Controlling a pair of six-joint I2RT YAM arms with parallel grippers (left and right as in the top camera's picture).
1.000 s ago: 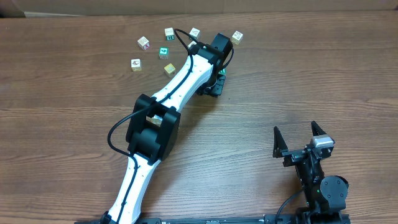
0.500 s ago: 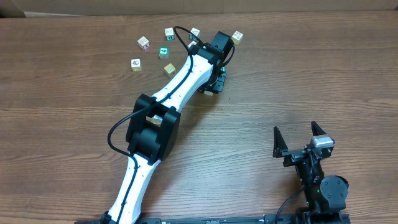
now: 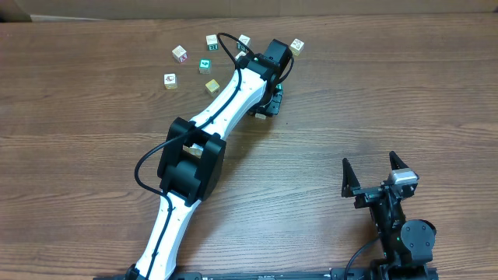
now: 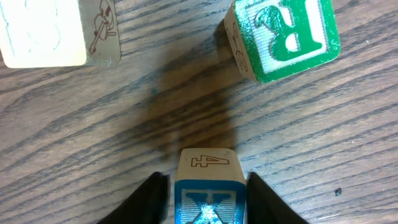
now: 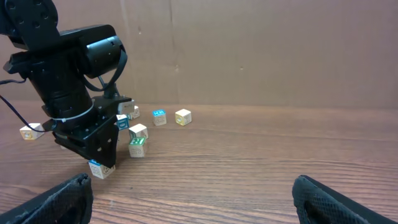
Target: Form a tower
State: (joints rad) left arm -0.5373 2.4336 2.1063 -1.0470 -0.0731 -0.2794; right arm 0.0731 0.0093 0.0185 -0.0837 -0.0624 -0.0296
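Observation:
My left gripper [image 4: 205, 190] is shut on a small wooden cube [image 4: 208, 167] with a blue X face and a cream side. In the right wrist view that cube [image 5: 99, 169] hangs at the fingertips, right at the table surface; I cannot tell whether it touches. From overhead the left gripper [image 3: 268, 105] points down at the far middle of the table. A green R cube [image 4: 283, 37] and a cream cube [image 4: 56, 31] lie just ahead of it, apart from each other. No tower shows in any view. My right gripper [image 3: 369, 163] stands open and holds nothing.
Several loose letter cubes lie at the far side: a teal one [image 3: 205, 64], a pink-edged one [image 3: 180, 53], a yellow one [image 3: 212, 85], one at the right [image 3: 296, 46]. The white left arm [image 3: 194, 163] stretches diagonally over the table. A cardboard wall [image 5: 249, 50] stands behind.
The left gripper shifted slightly over the first half second and the green cube still partly shows beside it from overhead. The right arm has not moved.

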